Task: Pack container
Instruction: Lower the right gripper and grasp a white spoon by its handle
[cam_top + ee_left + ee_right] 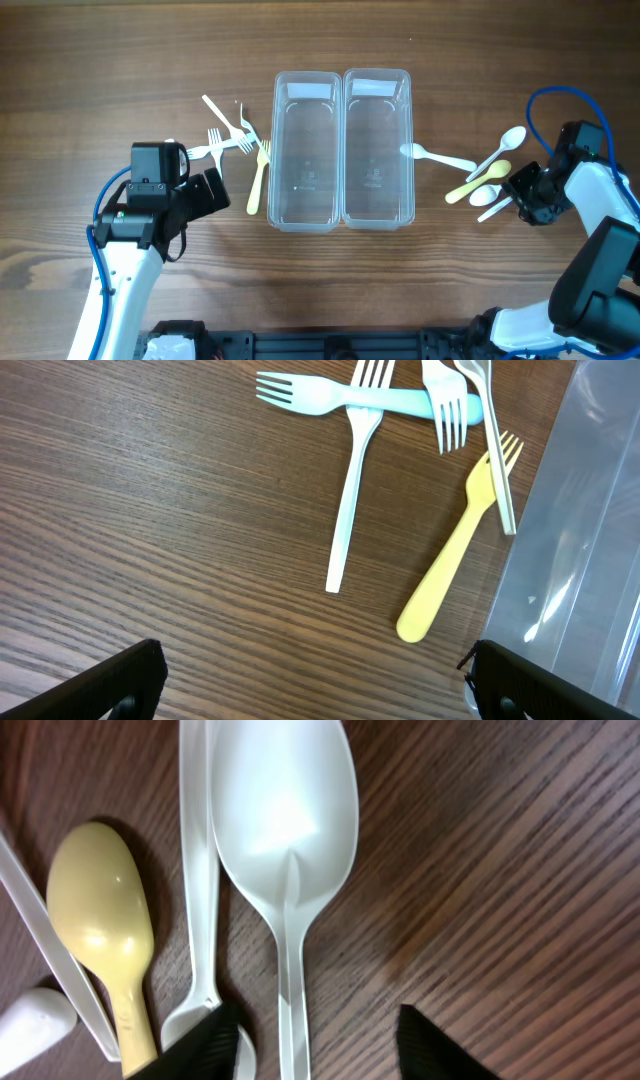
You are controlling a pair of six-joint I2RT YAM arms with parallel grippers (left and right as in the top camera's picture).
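Two clear, empty containers stand side by side mid-table, the left one (278, 150) and the right one (410, 120). Several plastic forks lie left of them, among them a yellow fork (257, 180) (455, 555), a light blue fork (370, 398) and a white fork (350, 490). Spoons lie on the right, including a yellow spoon (478, 183) (100, 910) and a white spoon (285, 810). My left gripper (205, 195) (315, 685) is open and empty, just short of the forks' handle ends. My right gripper (520, 195) (315, 1045) is open, its fingers either side of the white spoon's handle.
Another white spoon (435, 157) lies with its bowl against the right container's wall. The left container's wall (580, 540) is close to my left gripper's right finger. The forks overlap in a loose pile (235, 135).
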